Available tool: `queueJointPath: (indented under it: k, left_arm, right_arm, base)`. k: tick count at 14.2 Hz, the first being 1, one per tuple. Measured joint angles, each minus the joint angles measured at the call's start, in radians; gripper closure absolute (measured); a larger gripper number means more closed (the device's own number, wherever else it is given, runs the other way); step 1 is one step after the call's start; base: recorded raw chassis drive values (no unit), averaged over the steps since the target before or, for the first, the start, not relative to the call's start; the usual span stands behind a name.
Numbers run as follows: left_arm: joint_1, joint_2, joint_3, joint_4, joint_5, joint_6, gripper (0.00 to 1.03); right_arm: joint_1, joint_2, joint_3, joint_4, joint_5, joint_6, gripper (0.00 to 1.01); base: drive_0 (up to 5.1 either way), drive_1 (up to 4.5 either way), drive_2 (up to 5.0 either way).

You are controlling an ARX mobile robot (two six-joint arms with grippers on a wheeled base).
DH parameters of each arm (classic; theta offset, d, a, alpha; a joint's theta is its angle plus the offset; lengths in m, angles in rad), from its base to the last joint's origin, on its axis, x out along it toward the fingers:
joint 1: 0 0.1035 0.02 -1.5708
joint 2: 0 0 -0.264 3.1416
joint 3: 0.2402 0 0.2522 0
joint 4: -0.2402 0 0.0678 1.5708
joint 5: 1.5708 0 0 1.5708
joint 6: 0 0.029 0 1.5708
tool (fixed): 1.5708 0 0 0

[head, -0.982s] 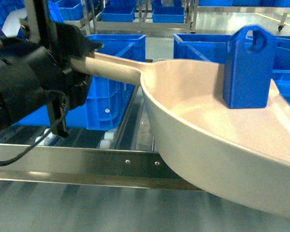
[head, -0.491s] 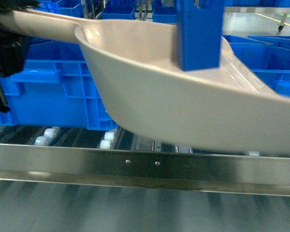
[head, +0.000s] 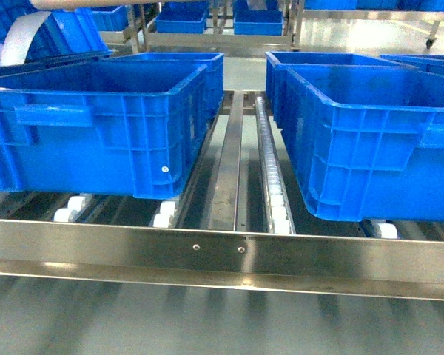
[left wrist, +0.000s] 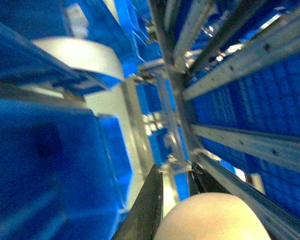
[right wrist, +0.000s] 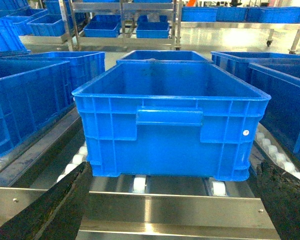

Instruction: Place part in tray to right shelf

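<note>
The stainless-steel right shelf (head: 222, 255) with its white roller tracks and riveted front rail fills the head view, carrying large ribbed blue plastic crates (head: 96, 126), one to the left and one to the right. The cream plastic dustpan-shaped tray shows only as a strip along the top-left edge of the head view and in the left wrist view, as a rounded pale end (left wrist: 212, 217) just under the dark fingers of the left hand (left wrist: 175, 182), which seems closed on its handle, its long axis running out from that hand. The small blue jerrycan-shaped part is in no view, presumably riding in the tray raised mostly above the head view, so the left arm alone is placed to carry it, while the right hand (right wrist: 172, 202) stands wide and empty facing a crate (right wrist: 170, 120) on the rollers.
</note>
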State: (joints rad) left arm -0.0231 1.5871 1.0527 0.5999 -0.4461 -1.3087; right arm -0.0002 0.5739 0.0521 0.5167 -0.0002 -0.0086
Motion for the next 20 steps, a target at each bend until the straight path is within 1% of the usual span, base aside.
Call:
queueJointPath:
  k: [1, 2, 3, 4, 5, 6, 7, 8, 10, 11, 12, 13, 14, 15, 16, 17, 18, 19, 20]
  left_arm:
    - [0.012, 0.074, 0.119, -0.099, -0.080, 0.051, 0.91]
    - [0.012, 0.150, 0.249, -0.178, -0.132, 0.128, 0.91]
    - [0.011, 0.218, 0.366, -0.241, -0.165, 0.214, 0.91]
    - [0.011, 0.261, 0.443, -0.269, -0.214, 0.314, 0.91]
    - [0.011, 0.270, 0.468, -0.260, -0.240, 0.396, 0.91]
    - [0.012, 0.262, 0.470, -0.247, -0.257, 0.435, 0.91]
    - [0.013, 0.251, 0.470, -0.235, -0.262, 0.462, 0.91]
    - [0.018, 0.244, 0.465, -0.238, -0.257, 0.472, 0.91]
    - [0.018, 0.219, 0.427, -0.222, -0.224, 0.467, 0.91]
    - [0.013, 0.190, 0.387, -0.219, -0.203, 0.447, 0.91]
    - [0.004, 0.135, 0.319, -0.195, -0.179, 0.412, 0.91]
    - [-0.002, 0.069, 0.241, -0.145, -0.133, 0.361, 0.91]
    - [-0.006, -0.010, 0.153, -0.085, -0.089, 0.286, 0.91]
    - [-0.024, -0.115, 0.027, 0.002, -0.027, 0.196, 0.91]
    - [-0.057, -0.210, -0.097, 0.052, -0.010, 0.138, 0.91]
    - [-0.106, -0.274, -0.202, 0.110, 0.015, 0.135, 0.91]
    - [-0.172, -0.288, -0.247, 0.186, 0.080, 0.175, 0.91]
    - [-0.242, -0.287, -0.248, 0.164, 0.097, 0.241, 0.91]
    - [-0.253, -0.295, -0.244, 0.108, 0.131, 0.299, 0.91]
  right_arm:
    - [0.000, 0.000, 0.000, 0.000, 0.000, 0.000, 0.03]
    - [0.000, 0.000, 0.000, 0.000, 0.000, 0.000, 0.03]
    - [0.000, 0.000, 0.000, 0.000, 0.000, 0.000, 0.03]
    - [0.000, 0.000, 0.000, 0.000, 0.000, 0.000, 0.03]
    - [0.000, 0.000, 0.000, 0.000, 0.000, 0.000, 0.03]
    - [0.000, 0.000, 0.000, 0.000, 0.000, 0.000, 0.03]
    - [0.000, 0.000, 0.000, 0.000, 0.000, 0.000, 0.03]
    - [0.000, 0.000, 0.000, -0.001, 0.000, 0.000, 0.03]
    - [0.000, 0.000, 0.000, 0.000, 0.000, 0.000, 0.03]
    - [0.000, 0.000, 0.000, 0.000, 0.000, 0.000, 0.03]
    - [0.000, 0.000, 0.000, 0.000, 0.000, 0.000, 0.03]
    - [0.000, 0.000, 0.000, 0.000, 0.000, 0.000, 0.03]
    - [0.000, 0.000, 0.000, 0.000, 0.000, 0.000, 0.03]
    - [0.000, 0.000, 0.000, 0.000, 0.000, 0.000, 0.03]
    - [0.000, 0.000, 0.000, 0.000, 0.000, 0.000, 0.03]
    - [0.000, 0.000, 0.000, 0.000, 0.000, 0.000, 0.03]
    - [0.000, 0.000, 0.000, 0.000, 0.000, 0.000, 0.03]
    - [0.000, 0.000, 0.000, 0.000, 0.000, 0.000, 0.03]
    - [0.000, -0.020, -0.001, -0.027, 0.000, 0.002, 0.14]
  base:
    - [0.0, 0.00, 0.0]
    - [0.0, 0.00, 0.0]
    - [0.0, 0.00, 0.0]
    - [0.0, 0.00, 0.0]
    - [0.0, 0.00, 0.0]
    - [0.0, 0.00, 0.0]
    - [0.0, 0.00, 0.0]
    - [0.0, 0.00, 0.0]
    - [0.0, 0.00, 0.0]
    - [0.0, 0.00, 0.0]
    - [0.0, 0.00, 0.0]
    - [0.0, 0.00, 0.0]
    - [0.0, 0.00, 0.0]
    - [0.0, 0.00, 0.0]
    - [0.0, 0.00, 0.0]
    - [0.0, 0.00, 0.0]
    - [0.0, 0.00, 0.0]
    - [0.0, 0.00, 0.0]
    - [0.0, 0.00, 0.0]
